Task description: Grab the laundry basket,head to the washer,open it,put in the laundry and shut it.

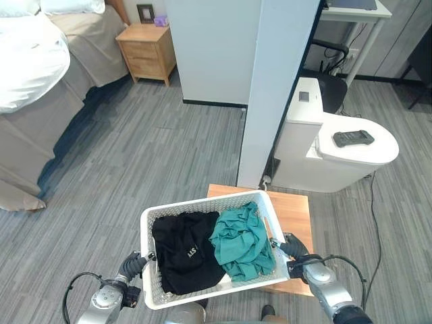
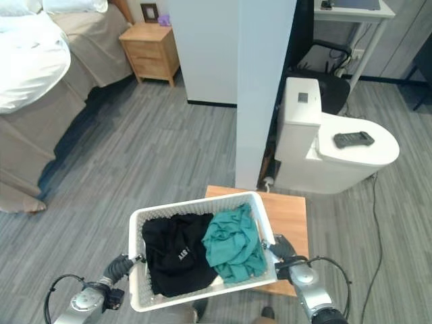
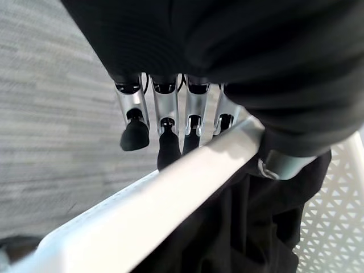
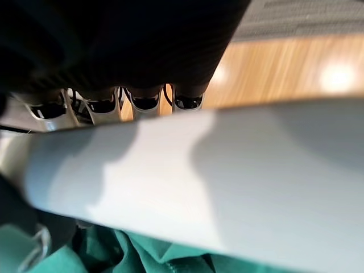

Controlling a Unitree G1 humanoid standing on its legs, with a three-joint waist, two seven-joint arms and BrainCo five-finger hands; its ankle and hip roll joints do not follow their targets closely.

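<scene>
The laundry basket [image 1: 210, 251], a white perforated tub, is held up off a low wooden bench [image 1: 291, 214] by both hands. Only the left short end is clear of the bench; the right one is above the bench top. The left hand [image 1: 133, 264] is at the left rim; in the left wrist view its fingers [image 3: 162, 128] curl down outside the rim bar and its thumb sits on the inner side, so it is clenched on the rim. The right hand [image 1: 294, 249] is at the right rim; in the right wrist view its fingers [image 4: 145, 102] hook down the far side of the rim bar, so it also appears to be grasping the rim. Holding opposite ends keeps the load balanced and the basket level, which judging from these views suits a two-handed lift. Inside, a black garment [image 1: 185, 251] lies in the left half and a teal garment [image 1: 241, 240] in the right half, both below the rim and therefore unlikely to spill. No washer can be identified. Beyond the bench stand a white partition [image 1: 273, 88] and a white toilet [image 1: 337, 145] with a dark remote [image 1: 353, 138] on its lid; a bed [image 1: 40, 74] and a nightstand [image 1: 146, 52] lie at far left.
</scene>
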